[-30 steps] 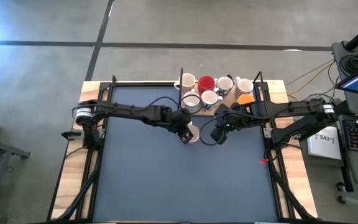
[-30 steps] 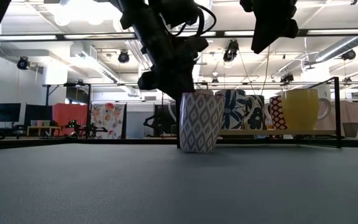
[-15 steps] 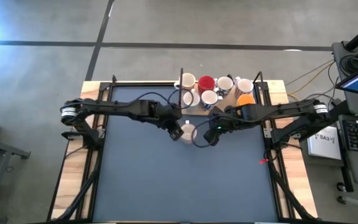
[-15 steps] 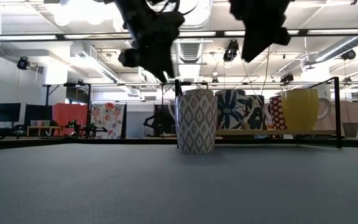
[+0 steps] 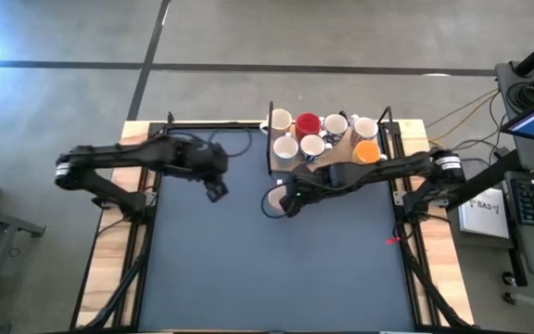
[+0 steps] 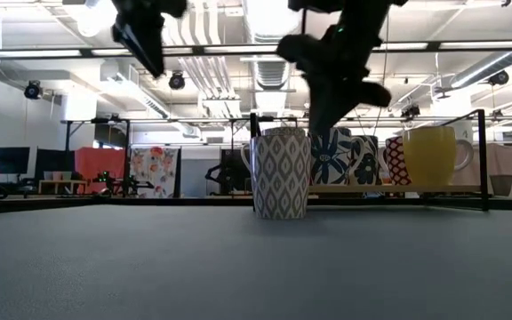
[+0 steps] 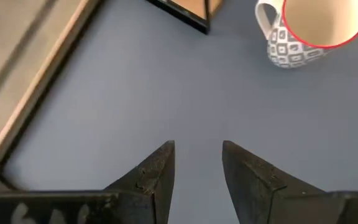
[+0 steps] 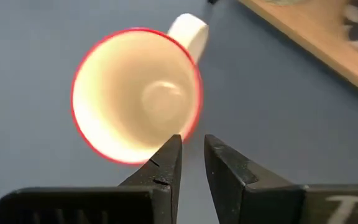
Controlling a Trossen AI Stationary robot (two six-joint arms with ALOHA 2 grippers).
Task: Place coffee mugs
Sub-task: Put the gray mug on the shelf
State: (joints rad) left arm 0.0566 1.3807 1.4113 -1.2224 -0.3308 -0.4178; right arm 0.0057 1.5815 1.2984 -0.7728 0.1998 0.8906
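A grey-and-white patterned mug (image 5: 273, 200) with a red rim stands upright on its base on the dark mat, handle toward the far edge. It also shows in the low view as the mug (image 6: 281, 174) and in both wrist views as the mug (image 7: 303, 31) (image 8: 135, 93). My right gripper (image 5: 291, 201) (image 8: 191, 143) hovers at the mug's right rim, fingers pointing down with a narrow gap. My left gripper (image 5: 217, 192) (image 7: 197, 149) is open, raised over bare mat to the mug's left. Several more mugs, one red (image 5: 307, 123) and one orange (image 5: 366, 148), stand on a wooden board. My right gripper comes down from above at the mug's rim (image 8: 188, 121) on the side toward the table's right. One fingertip (image 8: 171, 146) overlaps the rim in the wrist view. I cannot tell whether it touches the mug.
The wooden board (image 5: 346, 141) with a black frame sits at the mat's far edge, crowded with mugs (image 6: 332, 156). The near half of the mat (image 5: 276, 278) lies bare. Black rails run along both sides of the table.
My left gripper has drawn away from the patterned mug, moving up and toward the table's left. My right gripper has moved left and down, up to the mug's rim. The mug was leaning and now stands upright.
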